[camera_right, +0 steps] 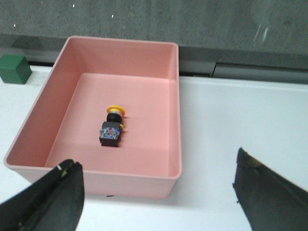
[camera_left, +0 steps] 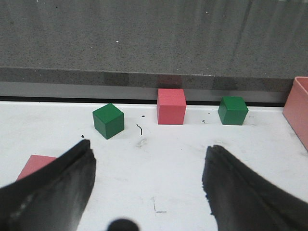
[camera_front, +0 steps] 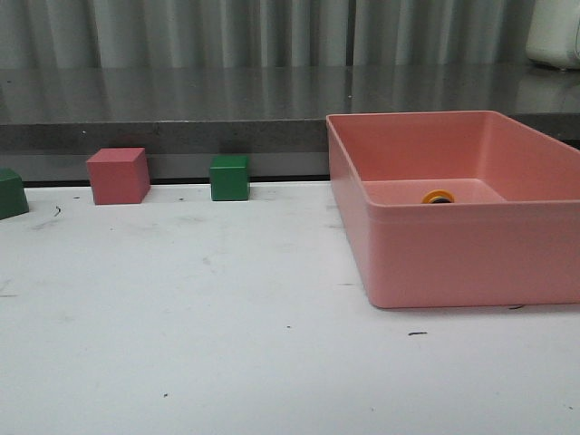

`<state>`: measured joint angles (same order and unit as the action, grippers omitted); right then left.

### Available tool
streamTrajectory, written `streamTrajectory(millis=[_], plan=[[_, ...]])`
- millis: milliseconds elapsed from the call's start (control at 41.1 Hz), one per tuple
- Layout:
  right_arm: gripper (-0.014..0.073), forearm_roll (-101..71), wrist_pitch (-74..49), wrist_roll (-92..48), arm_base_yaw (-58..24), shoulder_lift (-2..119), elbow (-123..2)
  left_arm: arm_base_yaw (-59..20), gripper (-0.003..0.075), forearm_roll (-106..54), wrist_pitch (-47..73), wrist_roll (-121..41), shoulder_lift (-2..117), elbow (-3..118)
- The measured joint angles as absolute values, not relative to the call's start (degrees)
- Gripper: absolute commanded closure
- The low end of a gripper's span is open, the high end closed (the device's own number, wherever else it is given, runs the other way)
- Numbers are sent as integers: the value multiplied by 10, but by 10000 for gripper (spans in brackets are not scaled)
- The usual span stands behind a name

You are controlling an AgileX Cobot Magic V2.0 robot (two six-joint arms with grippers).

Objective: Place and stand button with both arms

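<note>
nothing is done yet: the button [camera_right: 112, 126] lies on its side inside the pink bin [camera_right: 175, 96], while the left pincer [camera_left: 149, 185] and right pincer [camera_right: 156, 187] both gape wide, empty.

The front view looks low across the tabletop [camera_front: 227, 344]; the right wrist view looks down into the pink bin [camera_front: 453, 263], which both share.

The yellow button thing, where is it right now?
The button lies on its side on the floor of the pink bin, on the table's right side in the front view, where only its yellow cap peeks over the bin's near wall.
</note>
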<state>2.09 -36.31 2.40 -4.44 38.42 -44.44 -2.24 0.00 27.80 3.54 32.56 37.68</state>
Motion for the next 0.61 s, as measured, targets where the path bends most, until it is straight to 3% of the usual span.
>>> streamTrajectory(millis=[608], plan=[[-61, 7, -508, 24, -142, 765, -673, -22, 248, 0, 278, 35, 326, 377]])
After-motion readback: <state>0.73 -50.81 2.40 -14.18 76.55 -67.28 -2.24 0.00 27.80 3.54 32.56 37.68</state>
